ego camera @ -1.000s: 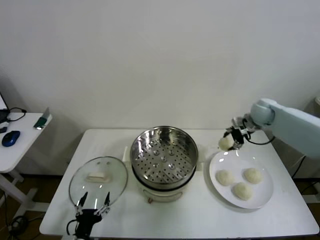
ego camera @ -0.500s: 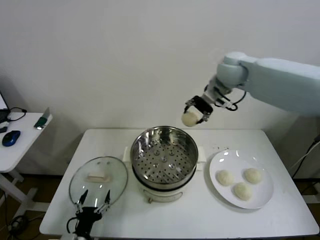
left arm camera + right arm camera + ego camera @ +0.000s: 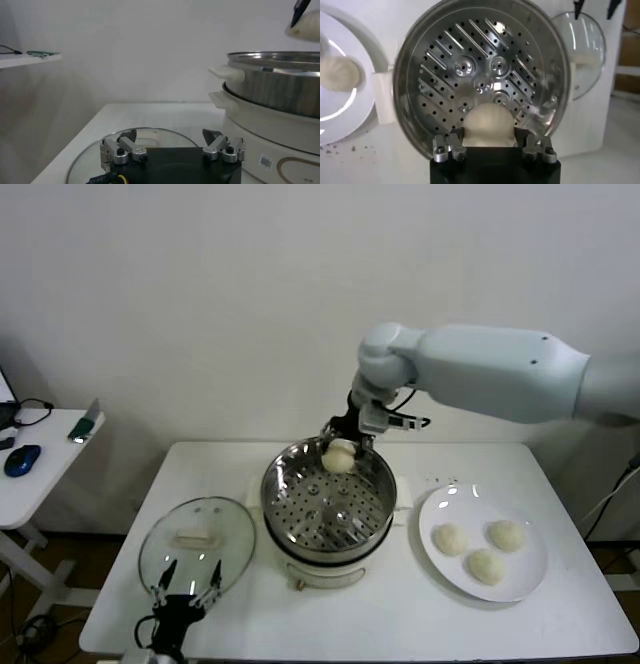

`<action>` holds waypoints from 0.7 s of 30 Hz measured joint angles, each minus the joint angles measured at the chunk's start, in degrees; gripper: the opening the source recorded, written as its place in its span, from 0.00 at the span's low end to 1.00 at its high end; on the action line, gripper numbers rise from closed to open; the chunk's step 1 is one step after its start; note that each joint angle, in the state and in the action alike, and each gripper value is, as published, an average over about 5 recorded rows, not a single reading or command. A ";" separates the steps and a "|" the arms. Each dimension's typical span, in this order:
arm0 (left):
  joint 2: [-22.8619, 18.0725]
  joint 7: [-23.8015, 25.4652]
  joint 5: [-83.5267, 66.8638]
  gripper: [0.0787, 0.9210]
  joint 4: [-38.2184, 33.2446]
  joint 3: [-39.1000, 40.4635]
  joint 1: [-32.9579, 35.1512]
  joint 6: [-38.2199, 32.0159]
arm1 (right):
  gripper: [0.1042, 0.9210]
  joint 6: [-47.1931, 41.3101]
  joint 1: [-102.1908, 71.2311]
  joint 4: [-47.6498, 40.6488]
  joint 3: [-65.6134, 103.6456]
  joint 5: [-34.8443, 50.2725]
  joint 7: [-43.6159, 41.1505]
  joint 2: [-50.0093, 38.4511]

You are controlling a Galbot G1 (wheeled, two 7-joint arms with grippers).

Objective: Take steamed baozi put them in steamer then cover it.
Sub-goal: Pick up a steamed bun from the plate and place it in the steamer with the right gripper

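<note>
Right hand (image 3: pixel 341 446) clamped on one baozi (image 3: pixel 339 458), held over the steamer (image 3: pixel 328 502) far rim, ready to lower onto the tray. Three more wait on the plate (image 3: pixel 527 579); the cover (image 3: pixel 196 541) lies on the surface so the pot stays open, left hand (image 3: pixel 186 586) spread apart beside it.

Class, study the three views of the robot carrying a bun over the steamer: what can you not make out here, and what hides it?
- Underside of the held baozi: right gripper body, right wrist view.
- Most of that baozi: frame edge, left wrist view.
- Glass cover's near rim: open left gripper, head view.
- Plate of buns: cut off, right wrist view.
- Steamer interior: its wall, left wrist view.
</note>
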 measured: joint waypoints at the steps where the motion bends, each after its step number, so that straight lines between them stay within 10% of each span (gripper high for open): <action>1: 0.00 0.00 -0.01 0.88 0.08 0.02 -0.08 0.00 | 0.69 0.38 -0.73 -0.69 0.21 -0.75 0.19 0.49; 21: 0.04 -0.01 -0.72 0.88 1.49 -0.20 -1.43 -0.06 | 0.70 4.34 -9.13 -12.90 2.85 -8.29 1.82 7.67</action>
